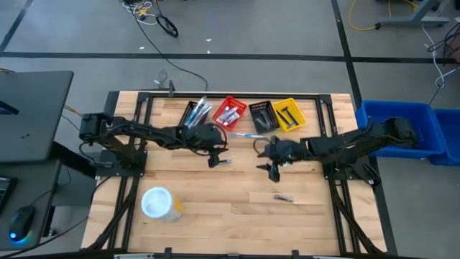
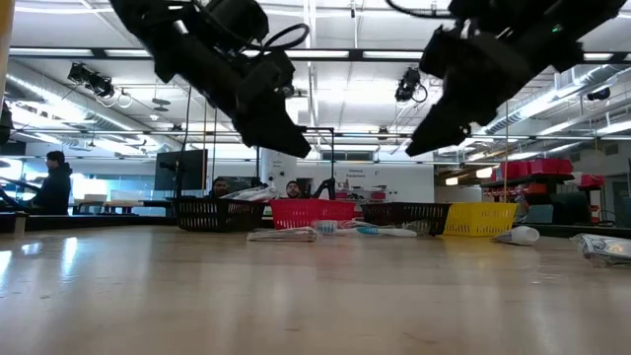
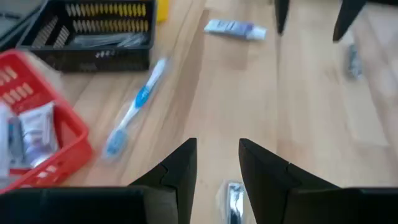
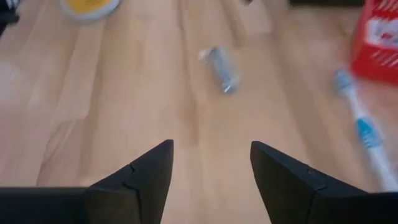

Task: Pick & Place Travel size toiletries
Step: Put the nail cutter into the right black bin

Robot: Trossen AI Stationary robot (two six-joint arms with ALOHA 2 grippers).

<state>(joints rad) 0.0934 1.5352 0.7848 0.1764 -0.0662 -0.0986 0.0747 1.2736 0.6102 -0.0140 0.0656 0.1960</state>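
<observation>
Both grippers hover open above the table's middle, clear of it in the low view. My left gripper (image 1: 213, 160) (image 3: 217, 168) stands over a silvery sachet (image 3: 233, 200) (image 1: 226, 161) that lies flat on the wood below its fingers. My right gripper (image 1: 273, 171) (image 4: 211, 165) faces that same sachet (image 4: 221, 70) from the table's right. A blue and white toothbrush (image 3: 134, 109) (image 1: 244, 134) and a small white tube (image 3: 235, 28) lie flat near the baskets. A dark stick-like item (image 1: 284, 198) lies nearer the near edge. More toiletries fill the red basket (image 1: 230, 111).
A black basket (image 1: 194, 113), the red one, a second black basket (image 1: 262, 115) and a yellow basket (image 1: 289, 114) line the far edge. A white-lidded yellowish tub (image 1: 159, 203) stands near the left front. A blue bin (image 1: 402, 129) sits off the table's right side. People show beyond the table in the low view.
</observation>
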